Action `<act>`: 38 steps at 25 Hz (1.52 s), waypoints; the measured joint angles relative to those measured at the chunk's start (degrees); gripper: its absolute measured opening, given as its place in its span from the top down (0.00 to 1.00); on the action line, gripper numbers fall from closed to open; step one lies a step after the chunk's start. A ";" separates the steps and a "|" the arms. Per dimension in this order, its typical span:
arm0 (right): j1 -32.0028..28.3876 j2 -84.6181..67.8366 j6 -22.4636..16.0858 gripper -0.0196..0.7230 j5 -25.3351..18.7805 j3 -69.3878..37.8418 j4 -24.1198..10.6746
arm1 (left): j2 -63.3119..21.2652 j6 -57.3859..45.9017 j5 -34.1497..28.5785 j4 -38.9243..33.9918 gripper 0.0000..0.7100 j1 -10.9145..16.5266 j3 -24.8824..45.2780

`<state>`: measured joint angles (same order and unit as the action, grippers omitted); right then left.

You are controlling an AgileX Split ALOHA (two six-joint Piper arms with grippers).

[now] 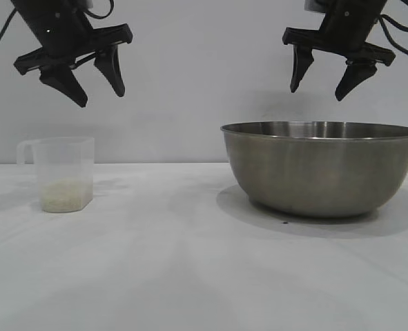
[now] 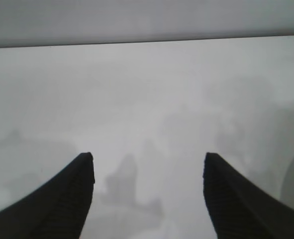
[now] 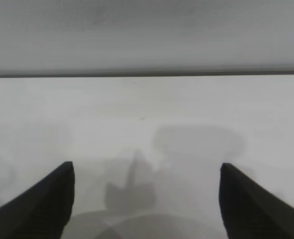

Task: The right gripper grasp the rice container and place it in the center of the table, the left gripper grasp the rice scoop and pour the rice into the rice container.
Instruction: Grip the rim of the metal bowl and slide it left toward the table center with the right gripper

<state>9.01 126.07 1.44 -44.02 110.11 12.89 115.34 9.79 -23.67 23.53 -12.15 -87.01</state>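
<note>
Exterior view. The right gripper (image 1: 326,88), black with two pointed claw fingers, hangs above the rice container (image 1: 321,169), a large round brushed stainless-steel bowl with a thin rolled rim. The bowl sits directly below the claws, its far rim just under the tips, nothing touching. The jaws stand wide apart and hold nothing. The left gripper (image 1: 99,88), identical, hangs above and slightly to the centre side of the rice scoop (image 1: 62,174), a small clear squarish plastic cup with a loop handle. It is also open and empty. A shallow layer of off-white rice (image 1: 65,195) lies in the cup's bottom. Both objects rest on the plain white table (image 1: 190,276), well apart.

Handling, my judgement: the bowl is rigid, smooth and likely slippery, so pinching the rim wall looks the only purchase. The cup is light, stiff and easy to tip; take the handle or a side wall.

Left wrist view. Two dark fingertips (image 2: 82,184) spread over bare table; the cup is not seen.

Right wrist view. Fingertips (image 3: 62,189) spread wide, and a faint curved edge between them is probably the bowl rim.
</note>
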 joint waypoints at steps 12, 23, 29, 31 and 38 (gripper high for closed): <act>0.00 0.00 0.12 0.22 0.00 0.00 -0.11 | 0.00 0.00 0.00 0.00 0.41 0.00 0.00; -0.12 -0.99 0.12 0.22 -24.68 8.40 -5.75 | 0.00 0.00 -0.95 0.00 0.41 0.00 0.00; -0.12 -3.36 -0.82 0.22 -27.09 9.21 -6.32 | 0.00 0.00 -1.81 0.00 0.41 -0.02 -0.26; -0.12 -3.60 -1.00 0.22 -27.18 9.21 -6.37 | 0.00 0.00 -1.81 0.00 0.41 -0.02 -0.48; -0.12 -5.82 -1.50 0.22 -27.06 -1.77 -6.46 | 0.00 0.00 -1.81 0.00 0.41 -0.12 -0.62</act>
<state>8.90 120.25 -0.06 -71.08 108.34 6.43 115.34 9.79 -25.49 23.53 -12.27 -87.62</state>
